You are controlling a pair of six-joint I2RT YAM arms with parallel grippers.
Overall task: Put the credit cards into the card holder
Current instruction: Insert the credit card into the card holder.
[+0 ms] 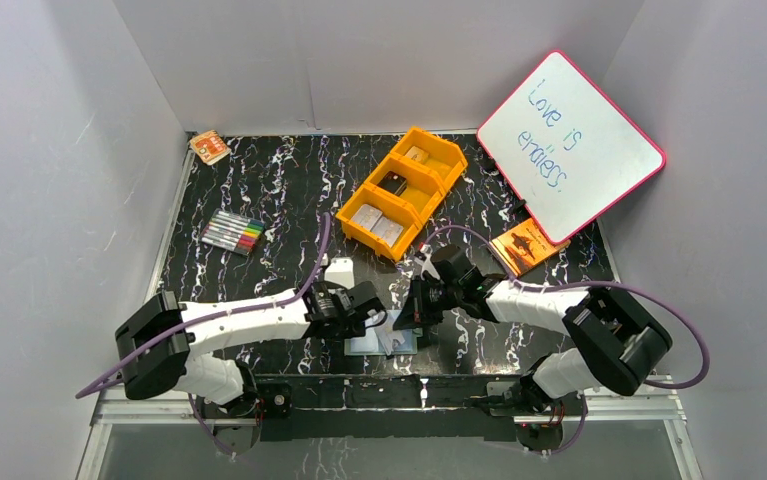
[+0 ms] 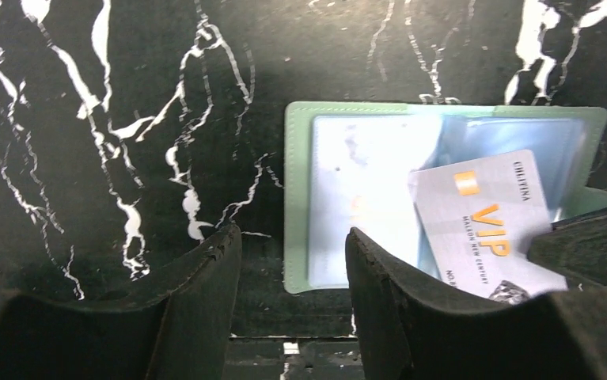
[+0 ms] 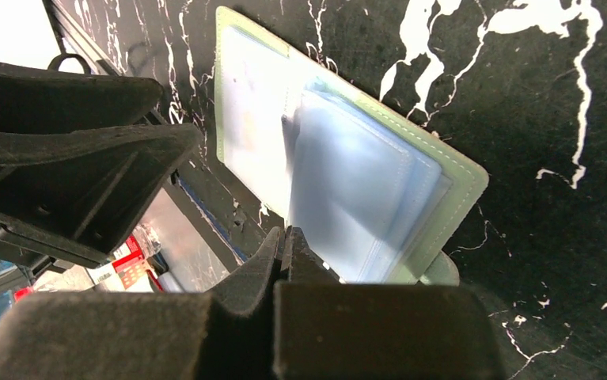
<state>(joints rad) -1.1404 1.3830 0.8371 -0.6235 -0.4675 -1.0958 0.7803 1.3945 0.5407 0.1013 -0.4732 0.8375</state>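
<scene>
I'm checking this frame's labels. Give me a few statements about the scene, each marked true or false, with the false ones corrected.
1. The wallet lies open on the table. True.
2. The left gripper grips the wallet. False: its fingers stand apart, holding nothing.
3. A silver card sits tilted over the wallet's clear pockets. True.
4. The orange tray is empty. False: cards lie in its compartments.

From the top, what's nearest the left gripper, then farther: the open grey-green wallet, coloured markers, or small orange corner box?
From the left gripper:
1. The open grey-green wallet, beside it.
2. The coloured markers, left middle.
3. The small orange box, back left corner.
</scene>
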